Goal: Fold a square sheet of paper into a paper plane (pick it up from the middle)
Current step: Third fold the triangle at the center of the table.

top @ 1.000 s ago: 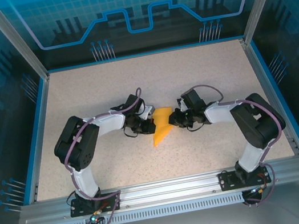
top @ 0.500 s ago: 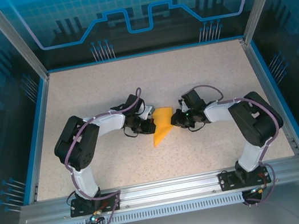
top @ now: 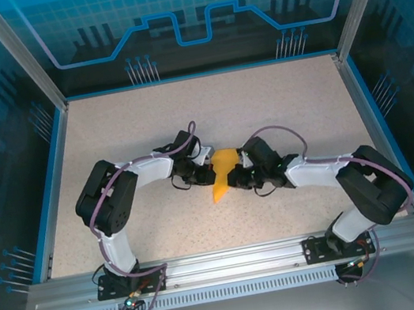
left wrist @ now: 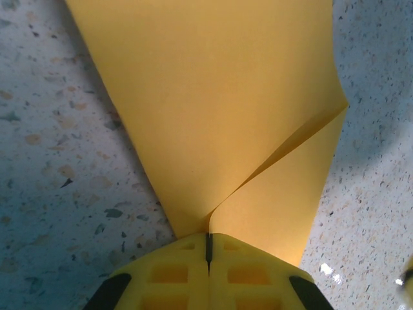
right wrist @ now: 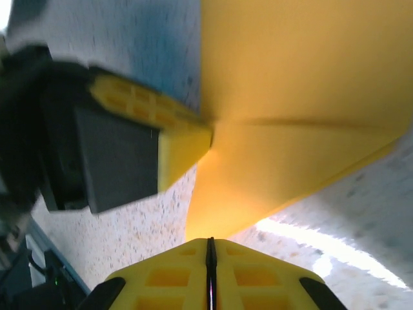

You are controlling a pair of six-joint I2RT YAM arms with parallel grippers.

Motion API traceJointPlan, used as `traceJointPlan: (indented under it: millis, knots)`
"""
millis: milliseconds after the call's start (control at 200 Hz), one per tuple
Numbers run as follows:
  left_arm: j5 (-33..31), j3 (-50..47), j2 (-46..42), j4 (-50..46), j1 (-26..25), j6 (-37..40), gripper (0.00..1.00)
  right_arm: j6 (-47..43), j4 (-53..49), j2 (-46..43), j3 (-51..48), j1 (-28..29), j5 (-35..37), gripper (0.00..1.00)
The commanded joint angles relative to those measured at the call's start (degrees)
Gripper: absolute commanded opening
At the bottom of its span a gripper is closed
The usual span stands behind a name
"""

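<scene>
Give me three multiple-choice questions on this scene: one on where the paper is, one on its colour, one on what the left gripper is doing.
1. Where is the paper plane?
A) between the two grippers, in the middle of the table
B) at the far left corner
C) on the metal rail by the arm bases

2. What colour is it?
A) blue
B) white
C) orange-yellow

3. How is the left gripper?
A) wide open
B) shut on the paper plane
C) shut on nothing

Answers:
1 A, the top view shows it between the left gripper and the right gripper.
2 C, all views show orange-yellow.
3 B, the left wrist view shows the jaws together with paper coming out between them.
</scene>
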Motion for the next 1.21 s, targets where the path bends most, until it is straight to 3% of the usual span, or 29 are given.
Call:
traceJointPlan:
  millis: [0, 135, 400, 760, 1200]
  knots:
    - [-0.26, -0.16, 2.57, -2.58, 0.16, 1.6, 0.01, 6.07, 9.06, 3.52, -0.77, 3.96, -0.47, 0.09]
    - [-0.28, 0.17, 2.78, -2.88, 0.21, 1.79, 0.01, 8.62, 12.21, 7.04, -0.3, 7.16, 1.31, 0.08]
    - [-0.35, 0.02, 2.69, -2.83, 0.18, 1.85, 0.01, 9.38, 15.93, 11.14, 0.47, 7.64, -1.11, 0.09]
    - [-1.05, -0.25, 1.9, -2.77, 0.16, 1.98, 0.01, 9.11, 11.75, 15.5, 2.03, 8.21, -0.32, 0.09]
    - [-1.04, -0.03, 2.34, -3.0, 0.16, 2.02, 0.01, 8.1, 8.95, 9.78, 3.19, 9.51, 0.82, 0.11]
